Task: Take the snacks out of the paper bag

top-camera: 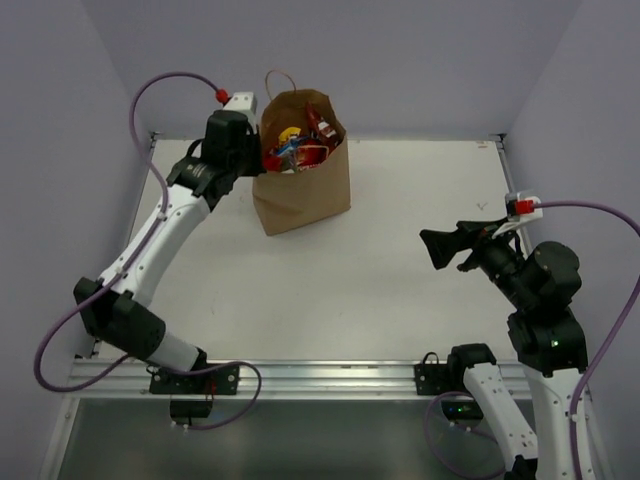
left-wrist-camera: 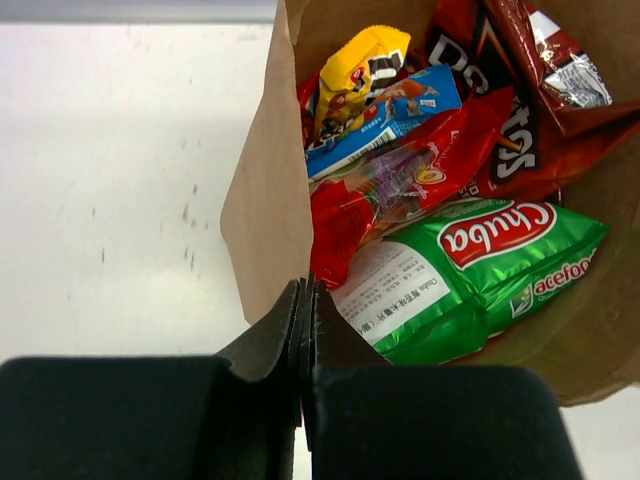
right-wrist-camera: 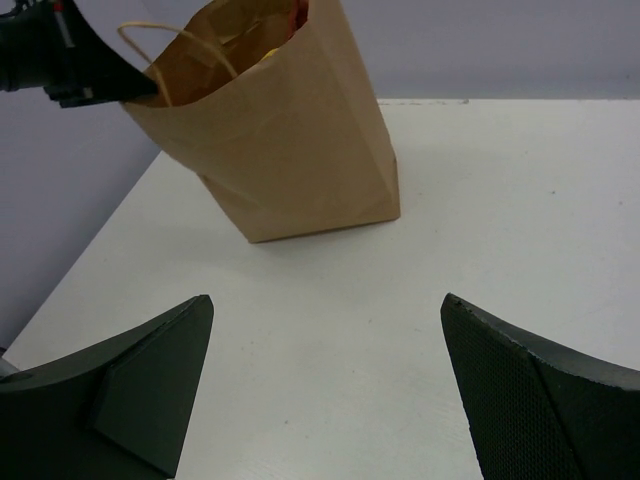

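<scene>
The brown paper bag (top-camera: 300,195) stands upright at the back of the table, its mouth open. Inside lie the snacks (top-camera: 300,145): a green-white chip bag (left-wrist-camera: 470,270), a red-orange Doritos bag (left-wrist-camera: 500,110), a red packet (left-wrist-camera: 400,185), and small blue (left-wrist-camera: 390,115) and yellow (left-wrist-camera: 355,70) candy packets. My left gripper (left-wrist-camera: 305,292) is shut on the bag's left rim (left-wrist-camera: 265,200), just beside the green bag. My right gripper (right-wrist-camera: 325,300) hangs open over bare table, well to the right of the bag (right-wrist-camera: 290,150), with nothing between its fingers.
A twisted paper handle (top-camera: 280,80) sticks up behind the bag. The white table (top-camera: 400,270) ends at the walls behind and to both sides. The right arm (top-camera: 540,290) stands at the table's right edge.
</scene>
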